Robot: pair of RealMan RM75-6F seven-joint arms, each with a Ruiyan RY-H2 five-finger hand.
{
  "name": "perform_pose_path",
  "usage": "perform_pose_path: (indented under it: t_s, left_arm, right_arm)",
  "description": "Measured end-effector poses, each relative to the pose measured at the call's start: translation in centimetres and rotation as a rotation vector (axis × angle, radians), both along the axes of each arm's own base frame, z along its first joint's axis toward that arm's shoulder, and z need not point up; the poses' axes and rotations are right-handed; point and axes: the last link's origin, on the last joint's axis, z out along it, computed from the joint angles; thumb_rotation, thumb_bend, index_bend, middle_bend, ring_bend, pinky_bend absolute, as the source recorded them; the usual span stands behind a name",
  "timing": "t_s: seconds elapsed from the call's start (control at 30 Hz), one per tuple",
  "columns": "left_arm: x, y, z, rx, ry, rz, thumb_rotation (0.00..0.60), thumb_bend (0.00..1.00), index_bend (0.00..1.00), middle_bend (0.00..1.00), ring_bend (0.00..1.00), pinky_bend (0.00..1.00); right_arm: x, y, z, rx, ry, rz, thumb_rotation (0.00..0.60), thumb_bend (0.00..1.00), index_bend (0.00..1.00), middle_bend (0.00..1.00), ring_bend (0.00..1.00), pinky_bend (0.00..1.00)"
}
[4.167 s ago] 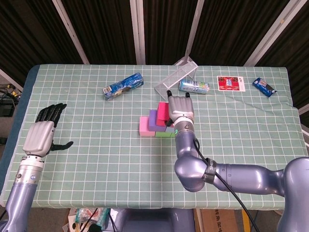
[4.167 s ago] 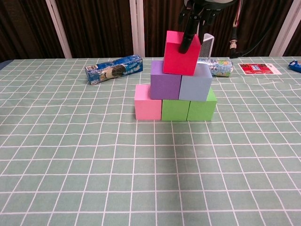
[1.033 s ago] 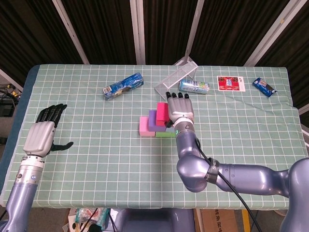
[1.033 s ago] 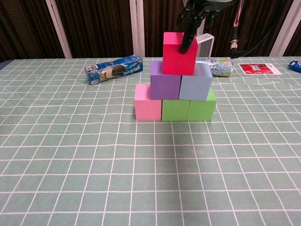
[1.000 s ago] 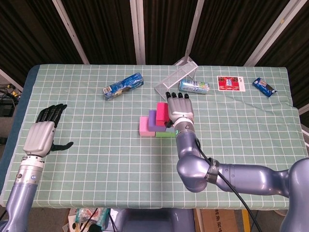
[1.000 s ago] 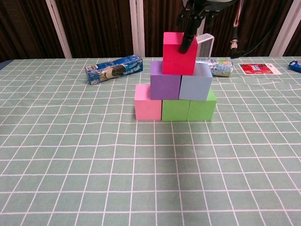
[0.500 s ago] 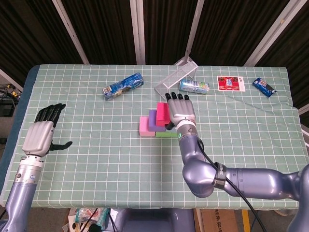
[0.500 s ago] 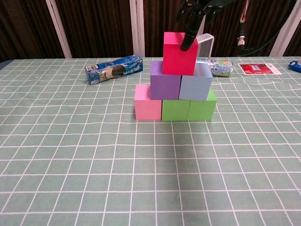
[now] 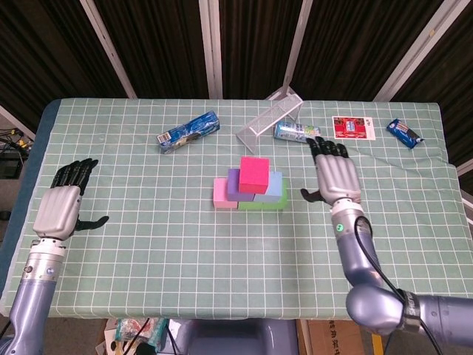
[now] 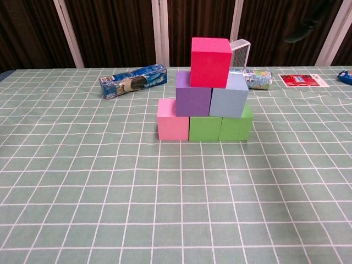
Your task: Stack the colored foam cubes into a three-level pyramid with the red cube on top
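A three-level pyramid stands mid-table. Its bottom row is a pink cube (image 10: 172, 119) and two green cubes (image 10: 204, 127) (image 10: 236, 124). On them sit a purple cube (image 10: 193, 93) and a light blue cube (image 10: 228, 96). The red cube (image 10: 210, 62) (image 9: 253, 174) rests squarely on top, free of any hand. My right hand (image 9: 336, 177) hovers to the right of the stack, fingers spread, holding nothing; in the chest view only a dark blurred part of it (image 10: 305, 30) shows at the top right. My left hand (image 9: 63, 207) is open at the far left, away from the cubes.
Behind the stack lie a blue snack pack (image 9: 188, 132), a tipped wire rack (image 9: 270, 118) and a small bottle (image 9: 295, 132). A red card (image 9: 353, 126) and a blue packet (image 9: 405, 132) sit at the back right. The table's left edge is close to my left hand.
My right hand has let go of the red cube and swung away to the right. The red cube stays on top of the stack. The left hand has barely moved.
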Motion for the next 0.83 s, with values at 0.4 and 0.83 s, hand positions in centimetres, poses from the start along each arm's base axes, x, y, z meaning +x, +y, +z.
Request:
perform_pose_path:
  t_s: [0.4, 0.83]
  left_arm:
    - [-4.8, -0.8, -1.2, 0.067, 0.011, 0.019, 0.6, 0.1, 0.0, 0.0, 0.03, 0.03]
    - [-10.3, -3.4, -1.6, 0.098, 0.089, 0.027, 0.6, 0.1, 0.0, 0.0, 0.03, 0.03]
  right_arm:
    - [-13.9, 7.3, 0.9, -0.117, -0.02, -0.089, 0.6, 0.3, 0.0, 0.0, 0.0, 0.0]
    - [-21.6, 14.0, -1.0, -0.124, 0.075, 0.034, 0.6, 0.3, 0.0, 0.0, 0.0, 0.0]
